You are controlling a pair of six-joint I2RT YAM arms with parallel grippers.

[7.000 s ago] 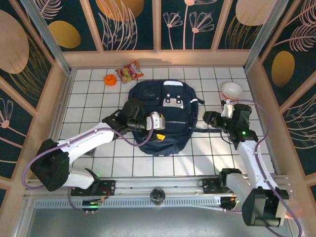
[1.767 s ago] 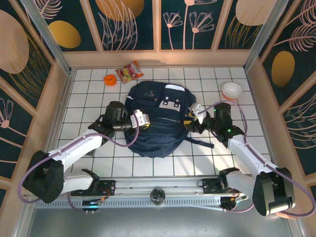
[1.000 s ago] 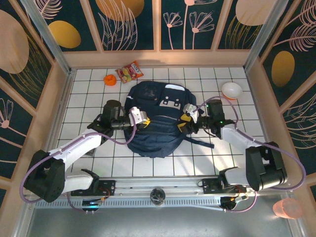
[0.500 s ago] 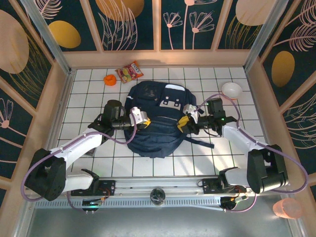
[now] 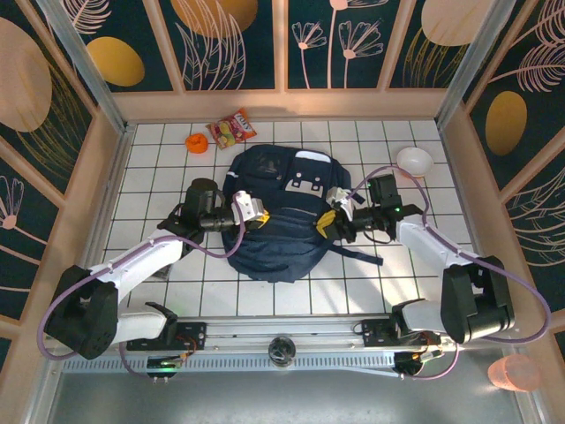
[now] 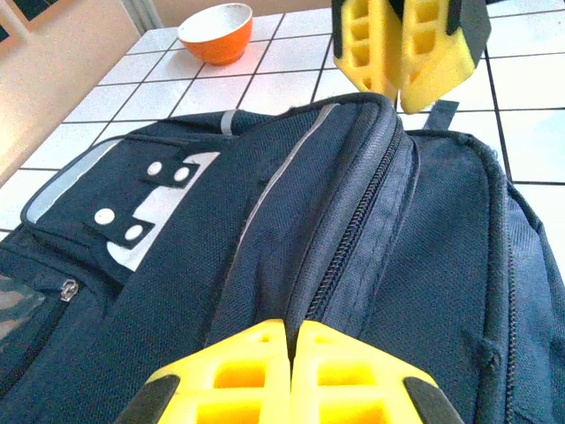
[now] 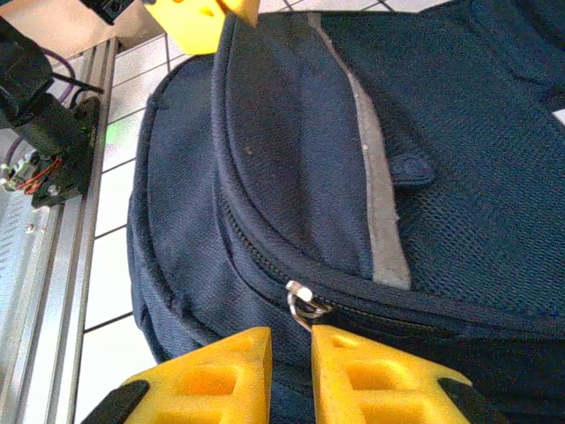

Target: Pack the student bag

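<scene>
Student bag [image 5: 281,212] lies flat at the centre of the bench [image 5: 159,181], top toward 12 o'clock, one strap trailing toward 4 o'clock. The main zip looks closed along the run seen from the left wrist.

Left fingers [image 5: 258,217]: at the bag's 9 o'clock edge, pressed fully together on a ridge of bag fabric beside the zip track (left wrist view [image 6: 265,353]). Closed only about two seconds ago; now clamped, serving as the anchor.

Right fingers [image 5: 327,221]: at the bag's 3 o'clock edge.
- Change noted: seven seconds back this arm stood off the bag toward 3 o'clock. It has since come in against the bag's side.
- Within the last second the fingers have been drawing together. They now show only a thin slit (right wrist view [image 7: 252,353]).
- The zipper pull [image 7: 303,305] sits at the mouth of that slit, at 12 o'clock of the tips. Cannot tell whether the metal is pinched yet or only touching.

Reading: this looks like the grab on the zip, so the opening step is under way and nothing is packed.
- The snack packet [image 5: 231,128] and a small orange object [image 5: 196,141] wait at the bag's 11 o'clock, the packet almost touching it. A white bowl [image 5: 414,160] is at 2 o'clock.
- If the grip takes, the pull should follow the track while the left side holds.
- Risk: the small ring slips from the tips.
</scene>
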